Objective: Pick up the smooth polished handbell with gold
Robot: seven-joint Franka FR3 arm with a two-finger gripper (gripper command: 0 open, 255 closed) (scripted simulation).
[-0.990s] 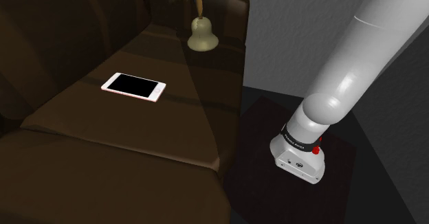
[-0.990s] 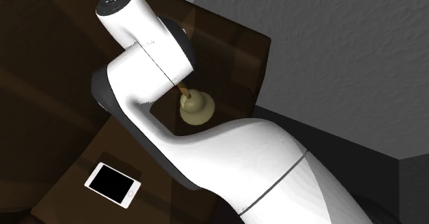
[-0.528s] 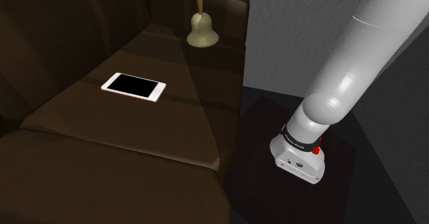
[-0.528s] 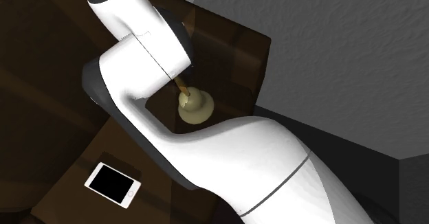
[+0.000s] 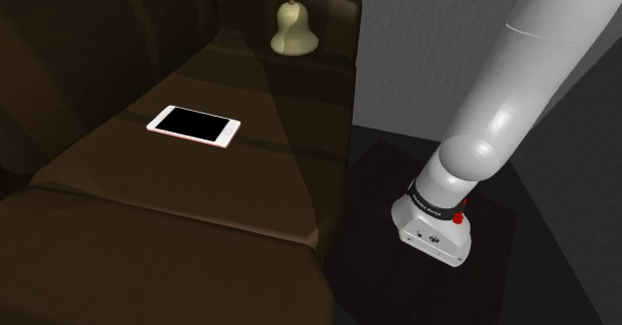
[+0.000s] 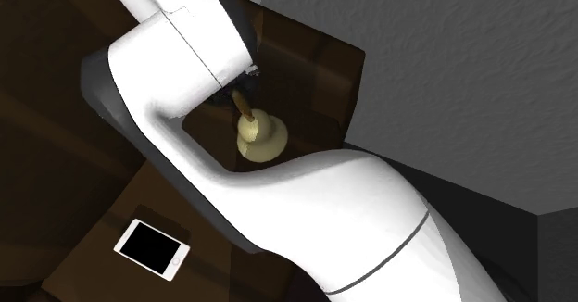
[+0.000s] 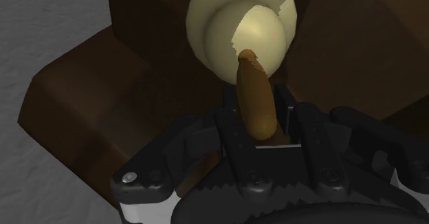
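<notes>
One arm (image 5: pixel 518 84) is all there is for this job, and its black jaws are closed on the brown handle (image 7: pixel 254 85) of the handbell (image 5: pixel 295 30), pinching it from both sides a little way up from the dome. What matters is how the bell lies from that grip. It hangs straight out beyond the jaws, with the handle running along the line of the hand and the pale gold body (image 7: pixel 240 30) at the far end, its mouth turned away toward the seat. In the shoulder view the bell is upright at the far end of the dark brown sofa (image 5: pixel 150 223), close by the armrest. Its handle rises out of the top of that picture. I'd say it sits just clear of the cushion, but I cannot make out a gap for certain. A white-edged phone (image 5: pixel 194 126) lies flat on the seat well apart from it, so nothing crowds the bell. With the long axis this close to vertical, the next move looks to me like a plain pull upward along the handle, and the main risk is the smooth handle sliding through the grip.
</notes>
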